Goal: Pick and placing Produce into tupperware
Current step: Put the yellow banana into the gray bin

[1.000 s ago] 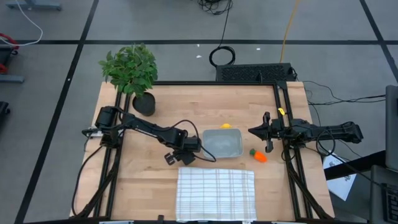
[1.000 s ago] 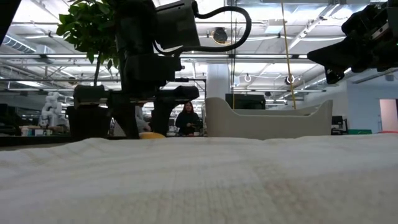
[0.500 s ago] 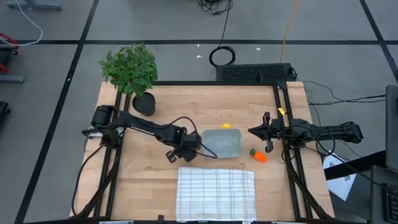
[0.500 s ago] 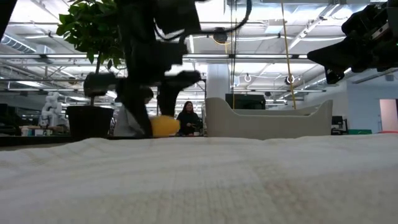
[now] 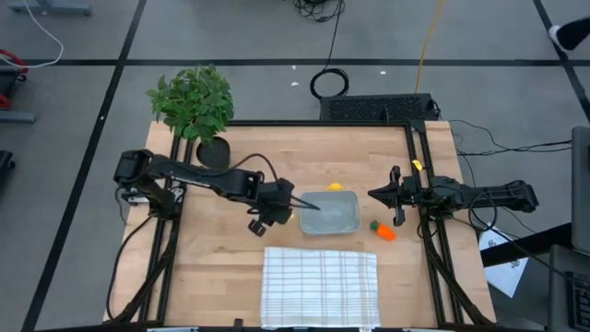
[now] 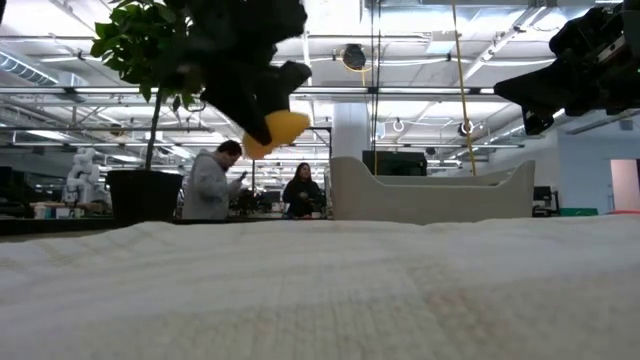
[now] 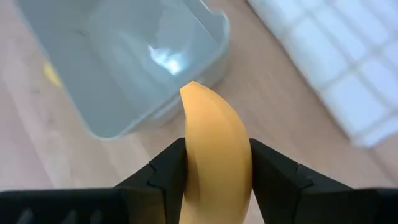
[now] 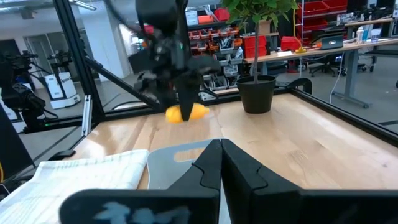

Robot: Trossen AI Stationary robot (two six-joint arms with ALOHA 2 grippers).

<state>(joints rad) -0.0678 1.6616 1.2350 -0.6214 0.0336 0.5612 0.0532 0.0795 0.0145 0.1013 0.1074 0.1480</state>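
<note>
My left gripper hangs above the table just left of the tupperware, shut on a yellow banana. The low view shows the banana well above the tabletop. The tupperware is a shallow grey-clear tub resting on its base. A small lemon lies on the wood at its far side. An orange carrot with a green top lies on the table to its right. My right gripper is shut and waits level at the right side, above the carrot. My left gripper pinches the banana between its two fingers, one on each flank, lying across its length. They come from above, slanting down toward the tupperware. The banana is lifted clear of the table, and its free tip sticks out beyond the fingers.
A white checked cloth covers the near middle of the table. A potted plant stands at the far left corner. Black frame rails run along the table's left, far and right edges. People stand in the room beyond the table.
My left gripper has risen from the tabletop with the banana, which is now lifted clear. The wrist has rolled as it rose. It has also shifted a little toward the tupperware.
</note>
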